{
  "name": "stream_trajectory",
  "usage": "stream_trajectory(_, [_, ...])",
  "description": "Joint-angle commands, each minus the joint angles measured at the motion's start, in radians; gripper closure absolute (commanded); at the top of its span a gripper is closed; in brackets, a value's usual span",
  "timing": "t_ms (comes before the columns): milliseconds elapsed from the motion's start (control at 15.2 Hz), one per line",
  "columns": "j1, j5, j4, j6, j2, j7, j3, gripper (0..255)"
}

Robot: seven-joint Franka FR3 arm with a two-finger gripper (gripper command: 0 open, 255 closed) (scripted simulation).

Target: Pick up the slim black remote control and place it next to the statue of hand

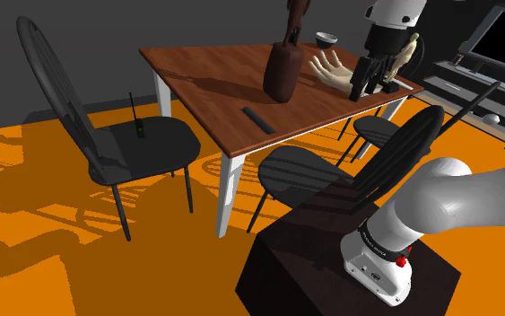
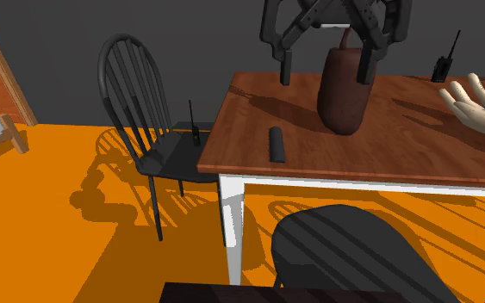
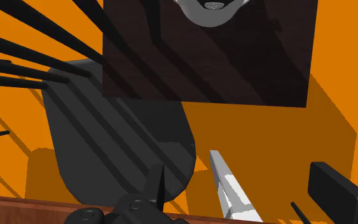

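Fingers (image 2: 284, 71) spread wide and gripping nothing are hanging high, well short of the pale hand statue (image 1: 335, 70) while the slim black remote control (image 1: 256, 118) is lying flat near the tabletop's (image 1: 214, 85) front edge, ringed by bare wood, with a brown vase (image 1: 282, 70) standing between it and the statue.

Hard, directional light fell from the shoulder view's right, throwing hard-edged spindle shadows of the chair (image 1: 107, 135) leftward across the saturated orange floor (image 1: 53, 269). The brown vessel (image 1: 282, 70) cast a long dark streak over the matte tabletop (image 1: 214, 99). The pale hand statue (image 1: 335, 72) caught the brightest light, while the grey wall (image 1: 107, 27) behind was dim. In the wrist view, striped shadows crossed the dark stand (image 3: 234, 63).
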Motion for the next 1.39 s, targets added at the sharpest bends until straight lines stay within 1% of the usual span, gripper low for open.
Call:
stream_trajectory(0, [0.000,0.000,0.000,0.000,0.000,0.000,0.000,0])
stream_trajectory(330, [-0.002,0.007,-0.028,0.175,0.129,0.044,0.020,0])
stream_trajectory(660, [-0.006,0.007,-0.018,0.339,0.285,0.087,0.037,0])
stream_trajectory(990, [-0.011,0.000,0.028,0.483,0.458,0.131,0.051,0])
stream_trajectory(1320, [-0.017,-0.017,0.110,0.600,0.640,0.177,0.062,0])
